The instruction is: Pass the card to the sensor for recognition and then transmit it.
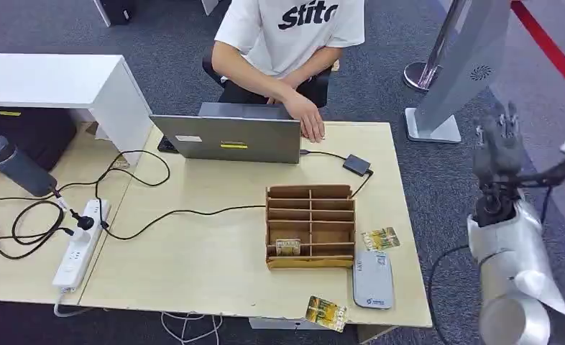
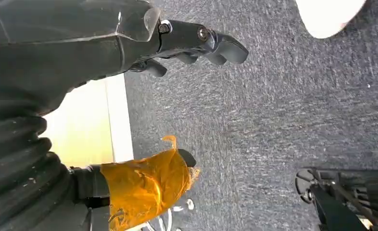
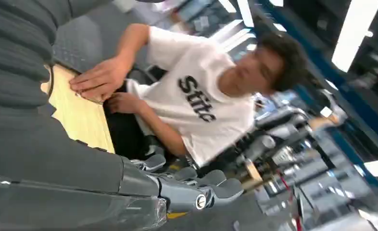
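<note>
A yellow-green card (image 1: 326,313) lies at the table's front edge. A second card (image 1: 381,238) lies to the right of the cardboard organizer (image 1: 310,226), and a third card (image 1: 288,246) stands in one of the organizer's front slots. The flat grey card reader (image 1: 372,279) lies between the two loose cards. My right hand (image 1: 499,140) is raised beyond the table's right edge, its fingers (image 3: 196,185) stretched out and holding nothing. My left hand (image 2: 129,48) hangs over the carpet beside a table edge (image 2: 117,120), fingers apart and empty, its thumb (image 2: 144,185) wrapped in orange tape.
A person in a white T-shirt (image 1: 294,29) sits behind a grey laptop (image 1: 236,136), one hand (image 1: 310,118) on the table. A small black box (image 1: 356,164) is cabled to the laptop. A power strip (image 1: 78,248) and cables lie at left. A silver stand (image 1: 452,79) rises at right.
</note>
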